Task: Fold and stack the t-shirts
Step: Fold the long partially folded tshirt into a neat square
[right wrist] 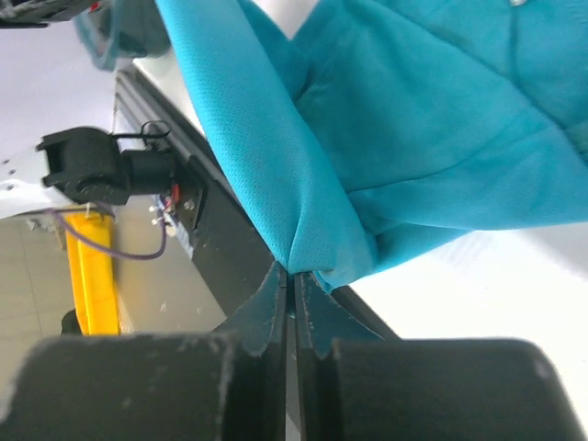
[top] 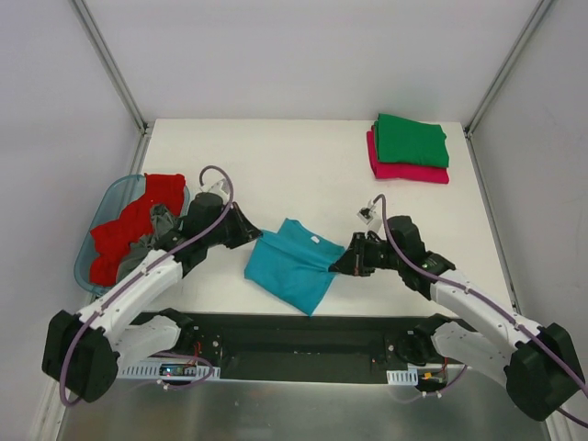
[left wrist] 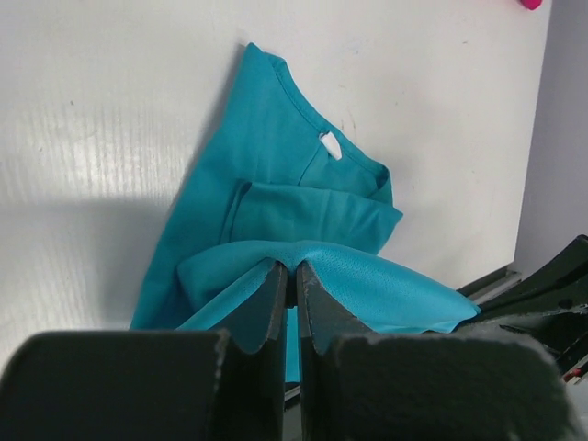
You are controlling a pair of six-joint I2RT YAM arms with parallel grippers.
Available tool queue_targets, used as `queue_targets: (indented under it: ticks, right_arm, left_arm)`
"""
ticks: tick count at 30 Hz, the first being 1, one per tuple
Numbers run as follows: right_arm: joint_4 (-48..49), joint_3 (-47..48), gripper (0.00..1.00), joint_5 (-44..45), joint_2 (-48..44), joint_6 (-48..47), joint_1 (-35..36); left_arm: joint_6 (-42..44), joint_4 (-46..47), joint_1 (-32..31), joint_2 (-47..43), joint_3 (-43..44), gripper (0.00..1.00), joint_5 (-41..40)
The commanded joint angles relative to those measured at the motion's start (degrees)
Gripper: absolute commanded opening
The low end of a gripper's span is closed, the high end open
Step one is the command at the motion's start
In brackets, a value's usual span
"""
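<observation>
A teal t-shirt lies partly folded near the table's front middle. My left gripper is shut on its left edge; in the left wrist view the teal t-shirt bunches at the closed left gripper. My right gripper is shut on its right edge; in the right wrist view the teal t-shirt hangs from the closed right gripper. A folded green t-shirt lies on a folded pink-red t-shirt at the back right. A red t-shirt and a grey t-shirt sit in the basket.
A translucent blue plastic basket stands at the table's left edge. The white table ends at a black front rail by the arm bases. Metal frame posts rise at both back corners.
</observation>
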Motion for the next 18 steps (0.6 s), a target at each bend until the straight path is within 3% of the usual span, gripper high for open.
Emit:
queue_targets:
  ticks: [1,14,18]
  right_arm:
    - [-0.72,-0.48,0.01,3.14,1.70,-2.50,-3.05]
    - [-0.20,0.14,0.01,13.60,10.48,-5.14,-10.26]
    - [1.30,2.50,0.05,18.61,15.84,-5.67,-11.32]
  left_arm:
    - [3.35,4.66,-1.44,7.97,6.28,0.00,-9.00]
    - [6.08,6.25,-2.32,29.77,16.83,0.00,-12.08]
    - [5.72,6.42,-2.32,35.75,19.99,0.00,-13.40]
